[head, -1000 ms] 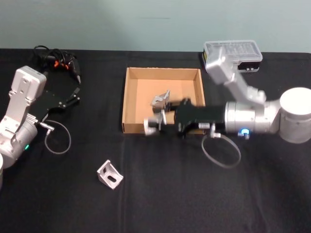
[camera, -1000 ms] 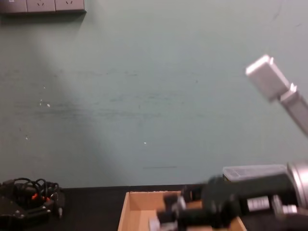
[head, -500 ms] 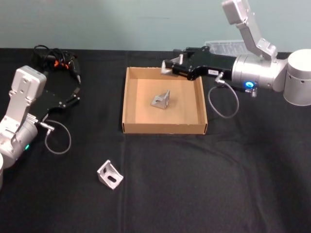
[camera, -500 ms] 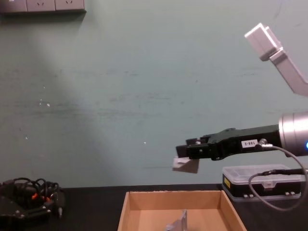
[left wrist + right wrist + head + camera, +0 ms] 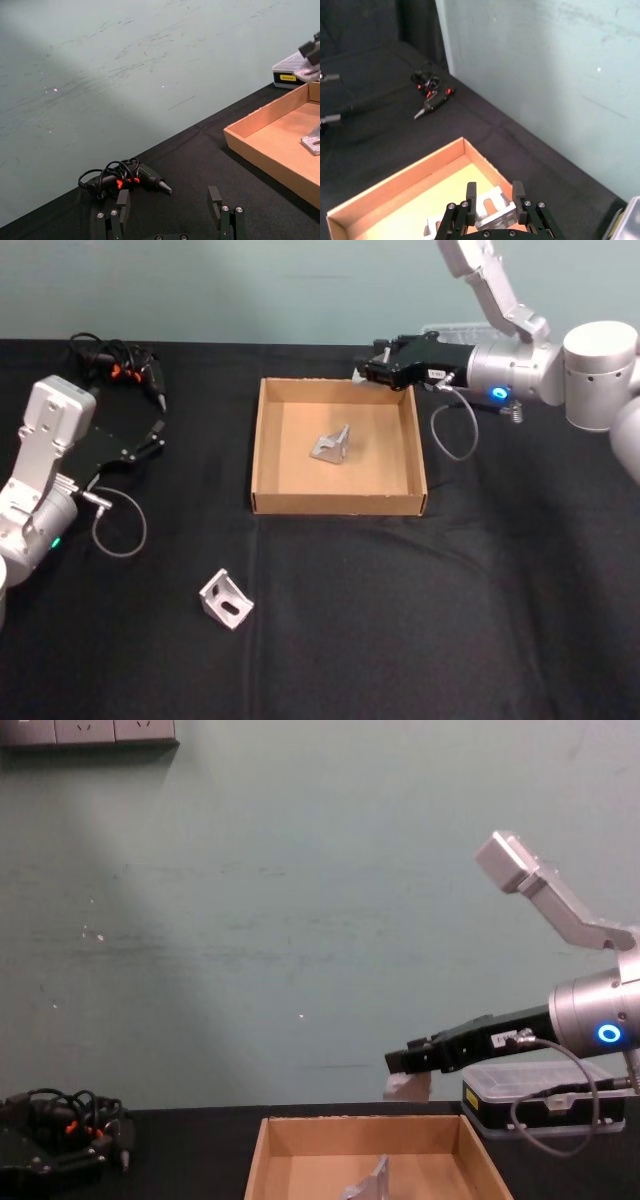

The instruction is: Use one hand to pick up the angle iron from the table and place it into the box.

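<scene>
Cardboard box [image 5: 258, 455] mid-table [image 5: 450, 620], head view; right gripper [image 5: 361, 370] above its 1 o'clock corner. Right wrist view: pinched tight on held angle iron [image 5: 492, 212]. Left wrist view: left gripper [image 5: 169, 201] parked, agape. Chest view: held angle iron clear above box's far wall.

Silver-grey right arm [image 5: 520, 365], black fingers [image 5: 471, 192], glowing blue light [image 5: 497, 394].

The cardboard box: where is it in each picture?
Head view: the box sits mid-table; the right claw holds a metal bracket above its back wall.
Chest view: the box is bottom middle, cut by the edge.
Left wrist view: one corner of the box, ahead of the open, parked left claw.
Right wrist view: the box lies just below the right claw.
Shared landmark: the black corded tool on the table, left of the box.
</scene>
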